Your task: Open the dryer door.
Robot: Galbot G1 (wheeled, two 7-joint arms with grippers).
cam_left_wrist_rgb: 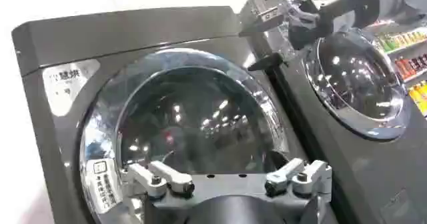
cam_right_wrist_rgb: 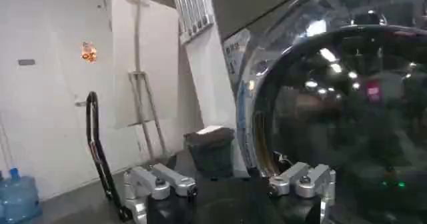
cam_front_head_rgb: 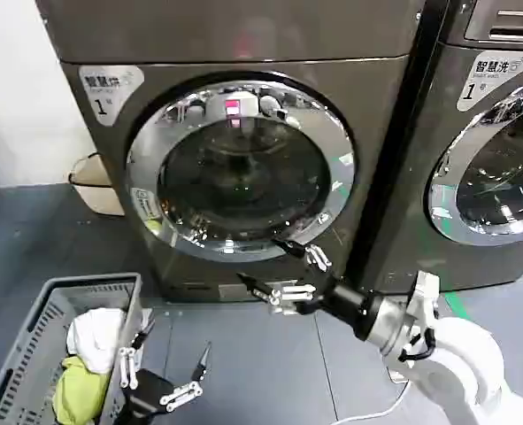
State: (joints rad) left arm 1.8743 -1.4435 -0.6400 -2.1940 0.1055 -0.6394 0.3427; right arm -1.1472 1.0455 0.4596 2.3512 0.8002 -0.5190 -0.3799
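**A:** Since the dryer door (cam_front_head_rgb: 241, 170) sits shut and flush in the front of the left-hand machine, where would you put the fingers?

**B:** On the right side of its chrome rim (cam_front_head_rgb: 339, 190). The right gripper (cam_front_head_rgb: 279, 270) is near the rim's lower right, fingers spread wide, one tip up by the rim and the other lower, in front of the panel beneath. I judge it is closing in and has no grip yet.

**A:** So what makes the pull go well?

**B:** I can't make out a handle or recess from here, so I'd go for the rim's right edge, hook a finger behind it, then close. After that, draw back toward the robot in an arc, not a straight tug; I'm guessing the hinge is on the left, though it isn't visible.

**A:** Any risks?

**B:** The chrome looks slick, so a shallow hold could slip off. Also, the twin door (cam_front_head_rgb: 496, 173) on the right machine is close by; stay off it.

**A:** And the other arm?

**B:** The left gripper (cam_front_head_rgb: 168, 367) hangs low and near, fingers apart, holding nothing, just right of the laundry basket (cam_front_head_rgb: 31, 336) on the floor. It should stay there, clear of the door's swing.
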